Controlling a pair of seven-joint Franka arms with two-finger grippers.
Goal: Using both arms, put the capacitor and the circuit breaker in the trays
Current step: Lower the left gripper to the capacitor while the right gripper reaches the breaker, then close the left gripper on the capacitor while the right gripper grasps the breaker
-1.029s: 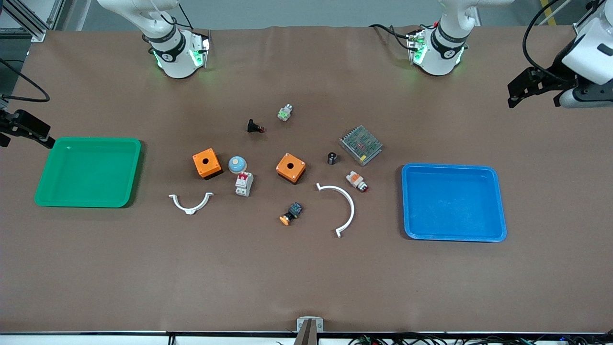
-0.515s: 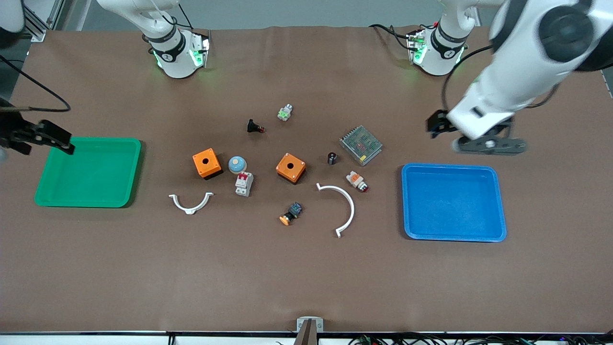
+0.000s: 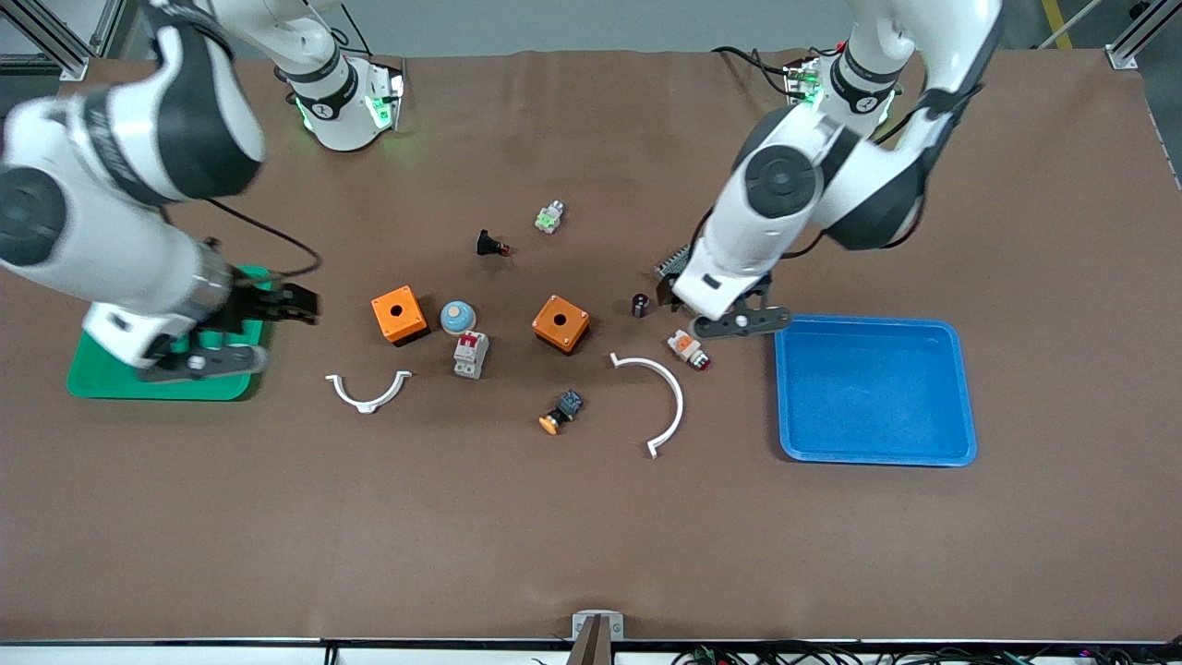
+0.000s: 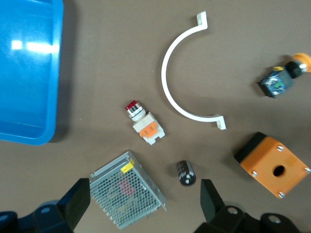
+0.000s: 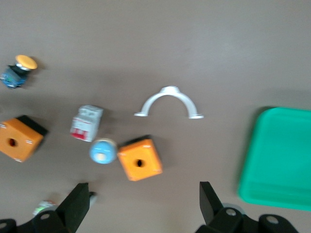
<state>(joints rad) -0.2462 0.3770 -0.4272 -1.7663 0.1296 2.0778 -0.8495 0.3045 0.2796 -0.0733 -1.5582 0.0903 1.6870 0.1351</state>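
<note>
The capacitor point(image 3: 639, 304), a tiny black cylinder, lies on the table beside the mesh power supply point(image 3: 674, 263); it also shows in the left wrist view point(image 4: 186, 173). My left gripper point(image 3: 679, 291) hangs open over the mesh power supply point(image 4: 127, 189), the capacitor near one finger point(image 4: 209, 201). The circuit breaker point(image 3: 470, 354), white-grey with red lever, lies near a blue dome point(image 3: 457, 316); it shows in the right wrist view point(image 5: 86, 123). My right gripper point(image 3: 291, 307) is open and empty over the green tray's point(image 3: 102, 386) edge toward the table's middle.
A blue tray point(image 3: 873, 321) lies at the left arm's end. Two orange boxes point(image 3: 399, 314) point(image 3: 560, 323), two white curved clamps point(image 3: 368, 392) point(image 3: 660, 397), an orange-and-white button point(image 3: 688, 348), an orange-capped button point(image 3: 560, 411), a black push-button point(image 3: 491, 244) and a green-lit part point(image 3: 548, 218) lie about.
Both arms have swung in from the table's ends toward the middle. The left gripper now hangs over the mesh power supply; the right gripper has crossed the green tray. No object moved.
</note>
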